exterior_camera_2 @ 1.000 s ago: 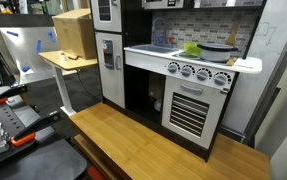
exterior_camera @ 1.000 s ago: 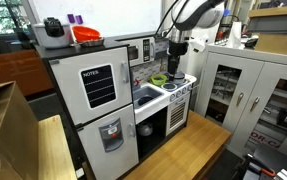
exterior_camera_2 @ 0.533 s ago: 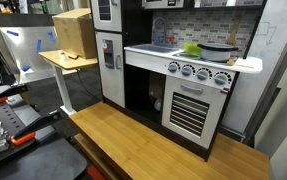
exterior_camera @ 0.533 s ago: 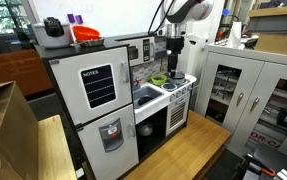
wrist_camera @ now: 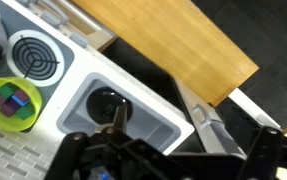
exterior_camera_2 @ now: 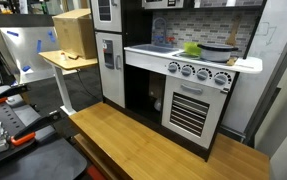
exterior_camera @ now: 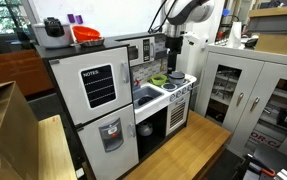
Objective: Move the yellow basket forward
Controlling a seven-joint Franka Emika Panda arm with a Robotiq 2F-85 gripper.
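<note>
The yellow basket [exterior_camera: 159, 80] is a small lime bowl on the toy stove top, beside the sink. It also shows in an exterior view [exterior_camera_2: 191, 49] and at the left edge of the wrist view [wrist_camera: 11, 103], with purple, blue and green pieces inside. My gripper [exterior_camera: 173, 66] hangs above the stove, apart from the basket and a little to its right. In the wrist view its dark fingers [wrist_camera: 168, 165] spread wide along the bottom edge, over the sink [wrist_camera: 113, 110], open and holding nothing.
An orange-red bowl [exterior_camera: 86, 34] and a grey pot [exterior_camera: 53, 30] sit on top of the toy fridge. A dark pan [exterior_camera_2: 220, 47] rests on the far burner. A round burner [wrist_camera: 35, 55] lies beside the basket. A white cabinet [exterior_camera: 241, 92] stands next to the stove.
The arm has shifted slightly to the left and risen a little above the stove. The basket has not moved.
</note>
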